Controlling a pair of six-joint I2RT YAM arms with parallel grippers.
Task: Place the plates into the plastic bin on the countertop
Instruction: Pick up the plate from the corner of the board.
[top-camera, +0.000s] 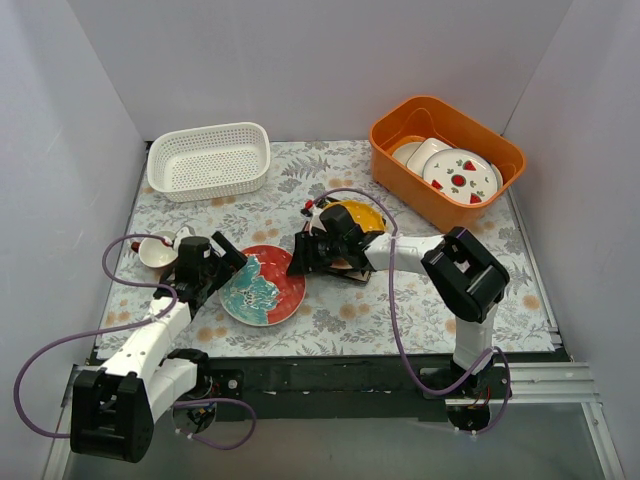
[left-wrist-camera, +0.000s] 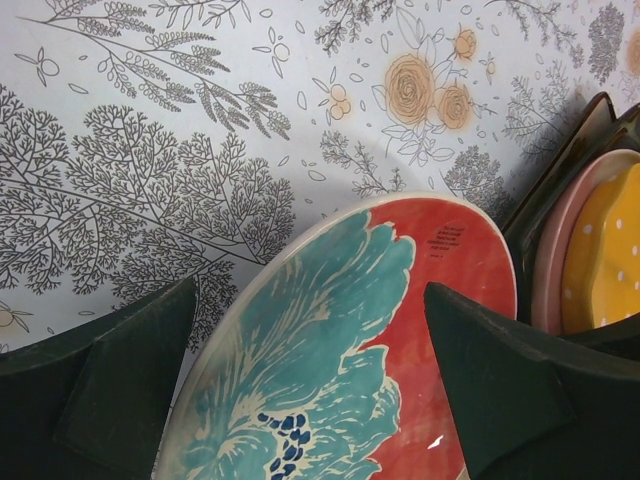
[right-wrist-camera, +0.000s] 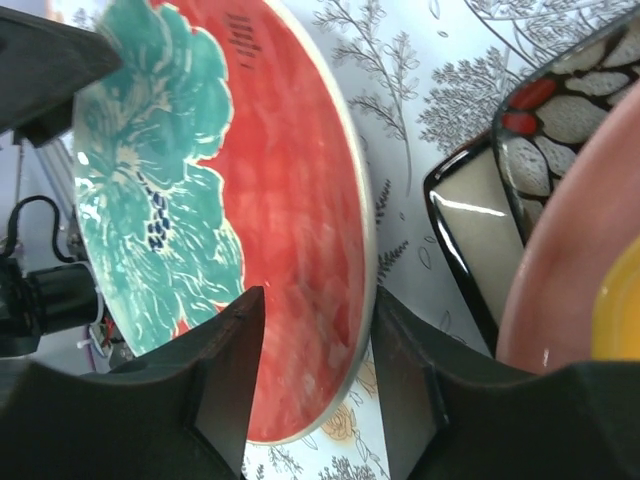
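The teal-and-red plate (top-camera: 262, 285) lies on the countertop (top-camera: 400, 310) between my two grippers. My left gripper (top-camera: 228, 268) is wide open over the plate's left edge, and the plate (left-wrist-camera: 330, 340) fills the gap between its jaws (left-wrist-camera: 310, 290). My right gripper (top-camera: 298, 262) is closing on the plate's right rim (right-wrist-camera: 300, 200), with one finger over the red face and one at the outer edge (right-wrist-camera: 318, 295). Behind it is a stack: yellow dotted plate (top-camera: 362, 214), pink plate (right-wrist-camera: 570, 260) and dark floral square plate (right-wrist-camera: 560, 110). The white perforated bin (top-camera: 208, 158) stands at the far left.
An orange tub (top-camera: 445, 155) with white strawberry plates stands at the far right. A small white cup (top-camera: 158, 250) sits just left of my left arm. Grey walls close in the left, right and back sides.
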